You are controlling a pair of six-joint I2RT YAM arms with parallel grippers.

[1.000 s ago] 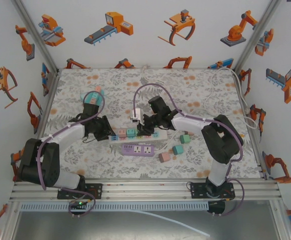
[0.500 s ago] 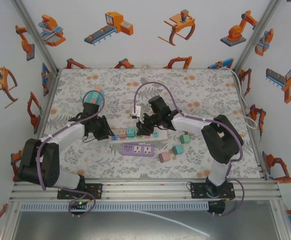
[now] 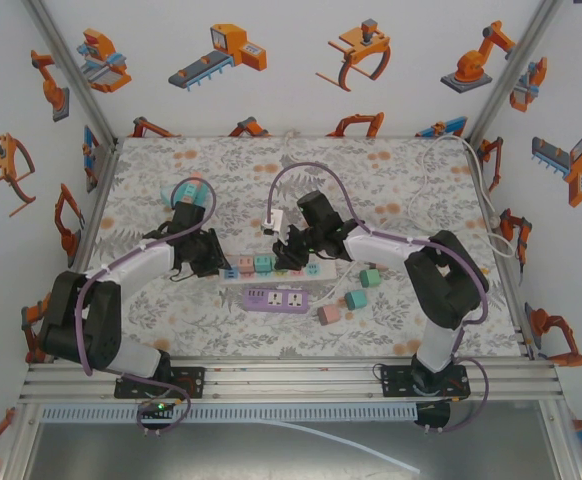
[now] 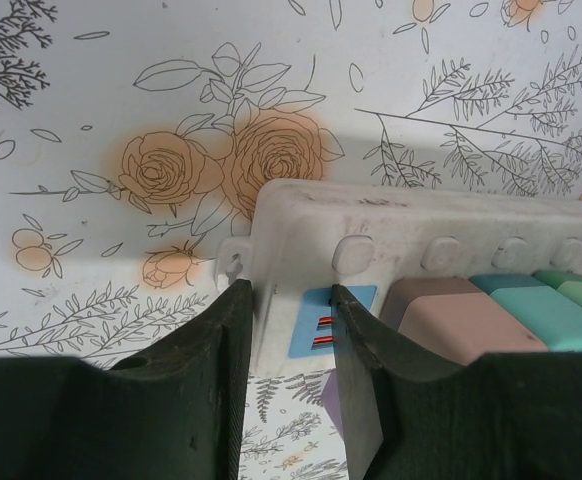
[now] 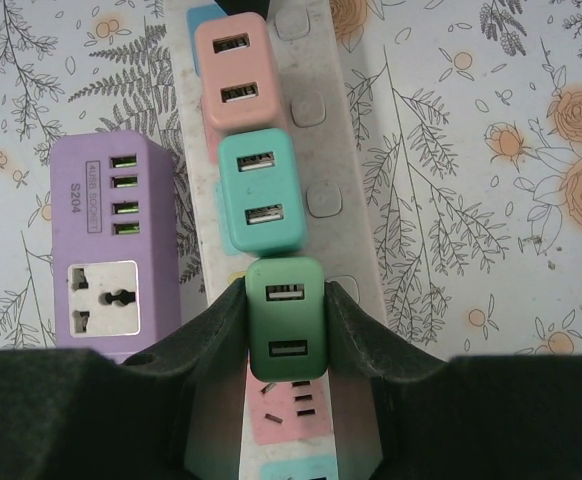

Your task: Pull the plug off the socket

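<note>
Your right gripper (image 5: 285,295) is clenched on the dark green square plug (image 5: 286,320), one finger on each side wall. This plug sits in the long white plastic power strip (image 3: 316,269), which lies across the middle of the flower-printed table cover (image 3: 371,170). In the right wrist view the grip is low on the plug's body. I judge this is so that the pull goes straight out of the socket and the fingers do not slide off the smooth top.

At 12 o'clock from the green plug, in the same row, stand a teal square plug (image 5: 261,190) and a pink square plug (image 5: 239,70). The fingers do not touch the teal one. A purple socket block (image 5: 111,255) lies just beside the strip at 9 o'clock in this view, apart from the gripper.

Your left gripper (image 4: 289,300) is clenched on the 9 o'clock end of the strip as the top view shows it, with the end corner of the strip between its two fingers. It seems to press firmly, but the contact itself is hidden behind the fingers. The reason for this hold is plain: the strip is light and would rise together with the plug if nothing pins it down.

Both grips look ready, so the step in hand is the pull itself. The plug is not yet out. Lift it straight away from the strip face; a tilted pull may jam the pins or drag the strip.
</note>
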